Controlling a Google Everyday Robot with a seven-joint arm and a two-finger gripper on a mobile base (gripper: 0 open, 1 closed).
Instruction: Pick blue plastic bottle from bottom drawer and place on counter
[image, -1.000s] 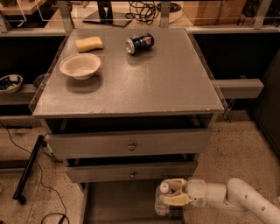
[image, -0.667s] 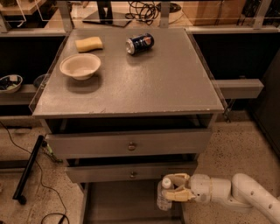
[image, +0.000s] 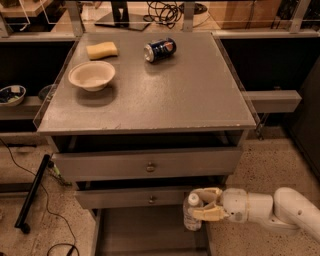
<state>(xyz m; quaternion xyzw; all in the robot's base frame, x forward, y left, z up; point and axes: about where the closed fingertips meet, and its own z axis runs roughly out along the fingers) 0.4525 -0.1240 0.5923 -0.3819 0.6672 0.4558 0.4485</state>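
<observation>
Upward and a little to the right: that is how the gripper and the blue plastic bottle have shifted over the last second, while everything else has kept its place. Nearest the camera, the bottle stands upright over the right side of the open bottom drawer, and I judge it already lifted off the grey floor. The fingers are clamped on it from either side just below the white cap, spread only as wide as the bottle. The arm reaches in from the right.

The pick looks done. What is left is the larger part: carrying the bottle up past the two knob-fronted drawers and setting it on the table.

Farther back, the table holds a bowl at the left, a sponge behind it, and a soda can lying on its side. The near half of the top is bare.
</observation>
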